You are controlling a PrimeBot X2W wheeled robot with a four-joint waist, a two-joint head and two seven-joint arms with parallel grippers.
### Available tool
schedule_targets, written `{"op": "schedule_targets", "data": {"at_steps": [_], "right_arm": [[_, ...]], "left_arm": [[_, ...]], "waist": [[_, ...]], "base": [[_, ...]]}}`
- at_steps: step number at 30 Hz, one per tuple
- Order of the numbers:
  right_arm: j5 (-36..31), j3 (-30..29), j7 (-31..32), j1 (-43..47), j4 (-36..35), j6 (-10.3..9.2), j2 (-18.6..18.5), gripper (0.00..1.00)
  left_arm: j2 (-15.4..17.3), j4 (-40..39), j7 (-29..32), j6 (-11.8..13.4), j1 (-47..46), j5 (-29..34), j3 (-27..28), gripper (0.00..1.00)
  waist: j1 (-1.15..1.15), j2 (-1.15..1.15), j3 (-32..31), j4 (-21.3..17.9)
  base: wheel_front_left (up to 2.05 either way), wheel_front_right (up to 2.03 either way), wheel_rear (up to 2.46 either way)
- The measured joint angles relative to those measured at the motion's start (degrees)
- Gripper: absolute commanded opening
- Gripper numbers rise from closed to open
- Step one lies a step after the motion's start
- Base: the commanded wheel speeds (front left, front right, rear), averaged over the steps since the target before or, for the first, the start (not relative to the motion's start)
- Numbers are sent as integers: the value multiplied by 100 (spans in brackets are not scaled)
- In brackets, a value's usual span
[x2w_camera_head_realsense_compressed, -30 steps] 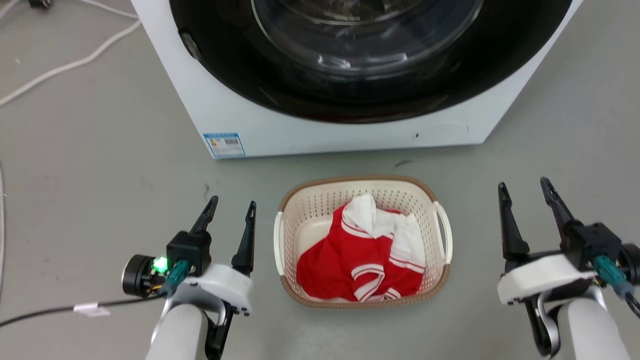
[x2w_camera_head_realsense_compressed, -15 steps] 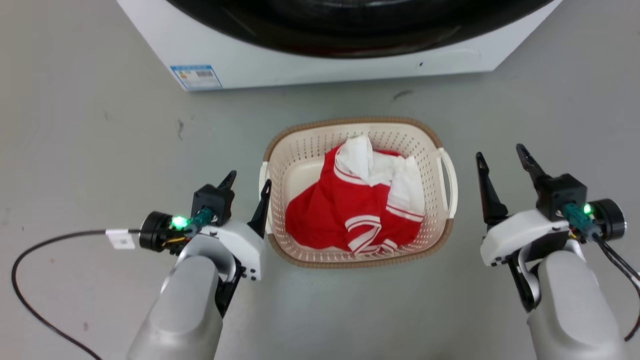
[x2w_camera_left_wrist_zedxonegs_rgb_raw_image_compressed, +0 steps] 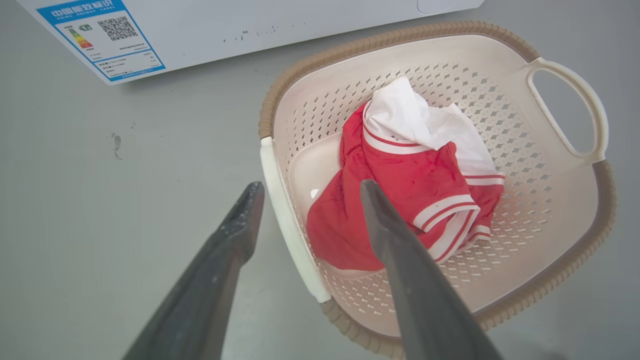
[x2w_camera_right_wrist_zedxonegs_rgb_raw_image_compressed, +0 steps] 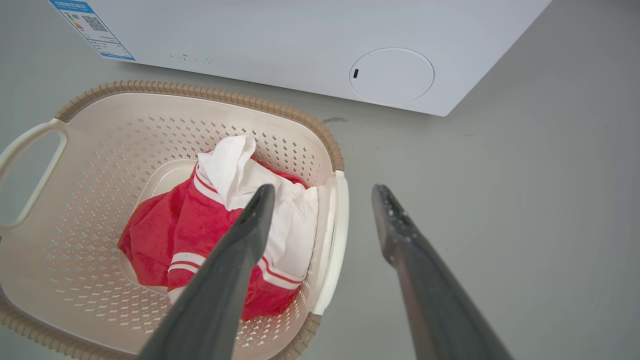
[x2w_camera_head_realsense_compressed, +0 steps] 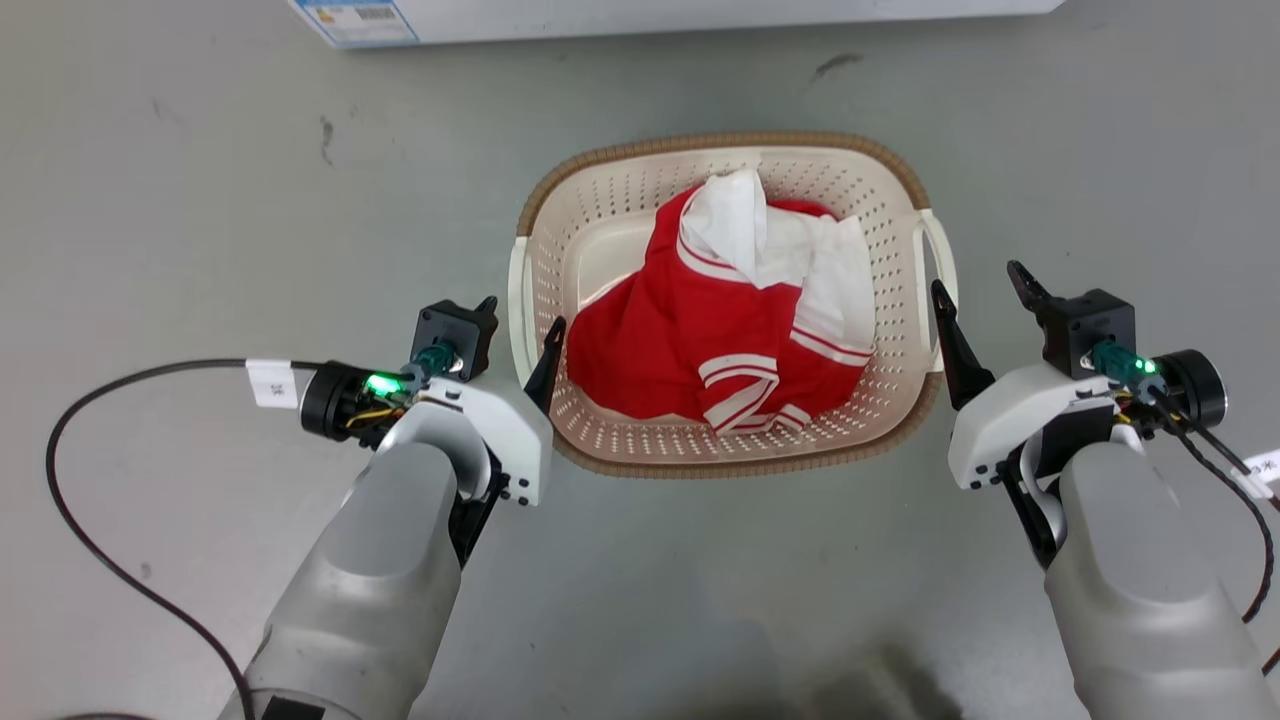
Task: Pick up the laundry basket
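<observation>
Head view: left gripper [x2w_camera_head_realsense_compressed: 523, 312] is spread open, one finger each side of the left handle [x2w_camera_head_realsense_compressed: 517, 300] of the laundry basket [x2w_camera_head_realsense_compressed: 600, 190]. Right gripper [x2w_camera_head_realsense_compressed: 975, 276], same deal, open around the right handle [x2w_camera_head_realsense_compressed: 945, 260]. Basket sits on the floor [x2w_camera_head_realsense_compressed: 200, 200] between them with a red-and-white shirt [x2w_camera_head_realsense_compressed: 700, 330] inside and the washing machine [x2w_camera_head_realsense_compressed: 700, 15] just beyond.

Floor [x2w_camera_head_realsense_compressed: 200, 200] open both sides of laundry basket [x2w_camera_head_realsense_compressed: 730, 139] (washing machine [x2w_camera_right_wrist_zedxonegs_rgb_raw_image_compressed: 300, 45] near behind).
</observation>
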Motion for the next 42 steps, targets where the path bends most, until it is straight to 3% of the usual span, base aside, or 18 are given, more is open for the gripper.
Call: {"op": "schedule_targets", "data": {"at_steps": [18, 38, 39, 40, 41, 42], "right_arm": [[-253, -283, -1, -893, 1436, 0, -79, 100], [-664, -637, 0, -1332, 1981, 0, -73, 100], [-673, -644, 0, -1346, 2002, 0, -67, 59], [-684, -646, -1, -1360, 2017, 0, -60, 15], [-689, -644, 0, -1372, 2020, 0, -56, 0], [-690, -642, 0, -1380, 2022, -1, -53, 0]], "left_arm": [[-32, 613, 0, 0, -827, -560, -769, 100], [-63, 771, 0, 0, -1170, -790, -1354, 100], [-65, 793, -1, 0, -1175, -802, -1395, 84], [-66, 826, 0, 0, -1191, -812, -1447, 14], [-67, 838, 0, 1, -1199, -845, -1489, 0], [-63, 851, 0, 2, -1212, -879, -1514, 0]], "waist": [[0, 0, 821, 138], [-1, 0, 1257, 232], [-1, 0, 1269, 230], [0, 0, 1278, 227], [-1, 0, 1284, 224], [0, 0, 1288, 222]], "base": [[0, 0, 0], [0, 0, 0], [0, 0, 0], [0, 0, 0], [0, 0, 0], [0, 0, 0]]}}
